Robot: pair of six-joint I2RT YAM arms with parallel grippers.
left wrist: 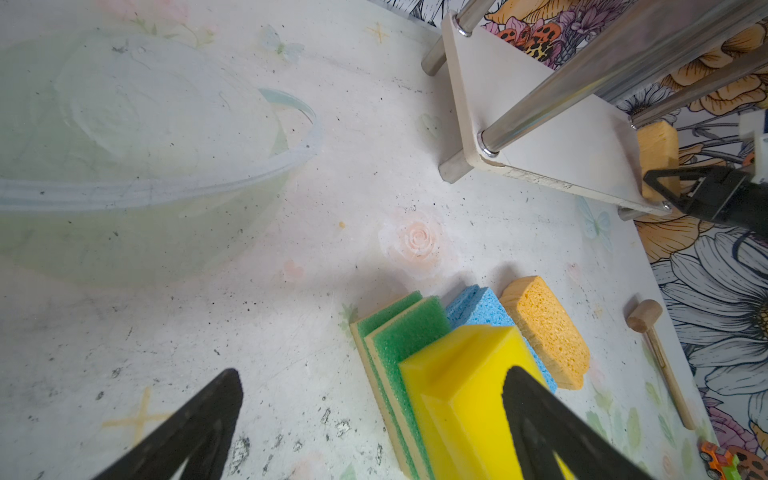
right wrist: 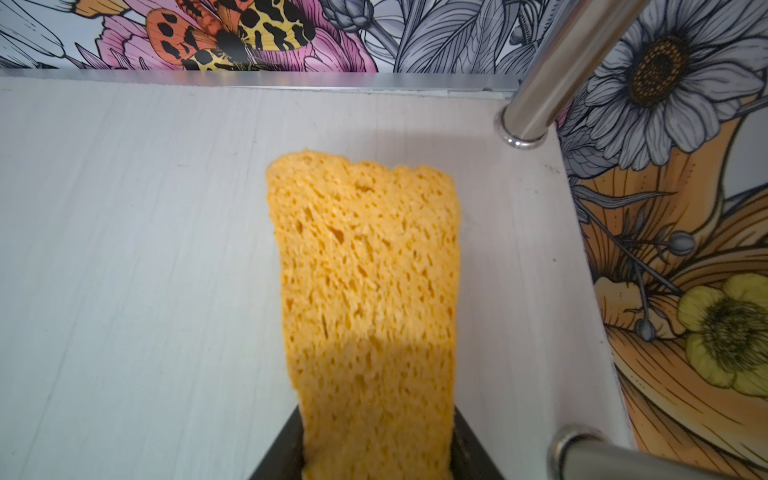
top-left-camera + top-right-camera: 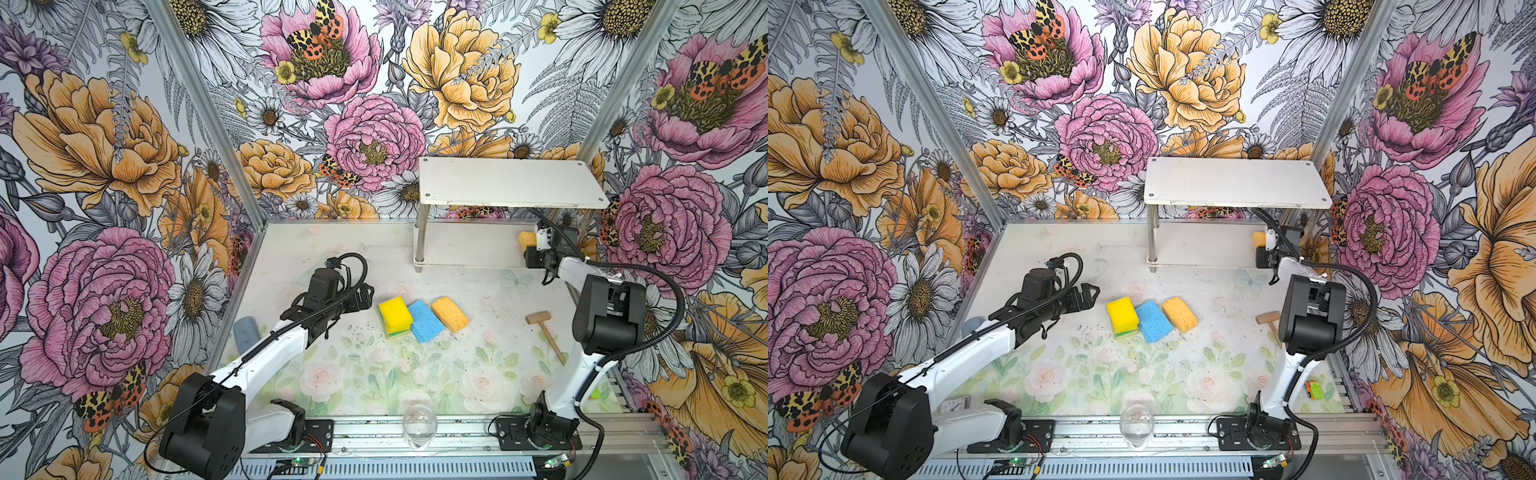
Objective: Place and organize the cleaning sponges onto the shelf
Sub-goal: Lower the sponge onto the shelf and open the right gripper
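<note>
Grey cylinder: lies far to the left of the shelf, well in front of it.
Left pincer: fingers spread apart, holding nothing, well above the table to the left of the sponge pile, left of and in front of the shelf.
Yellow sponge: lies on two green-topped sponges, in front of the shelf's left end.
Blue sponge: touches the yellow one on the side nearer the shelf's middle.
Loose orange sponge: just beside the blue one, in front of the shelf.
Shelf: two white boards on shiny posts, against the back wall; top board bare.
Held orange sponge: over the shelf's lower board at its right end; whether it touches the board cannot be told.
Right pincer: clamped on the held orange sponge, reaching in under the top board.
Wooden mallet: in front of the shelf's right end.
</note>
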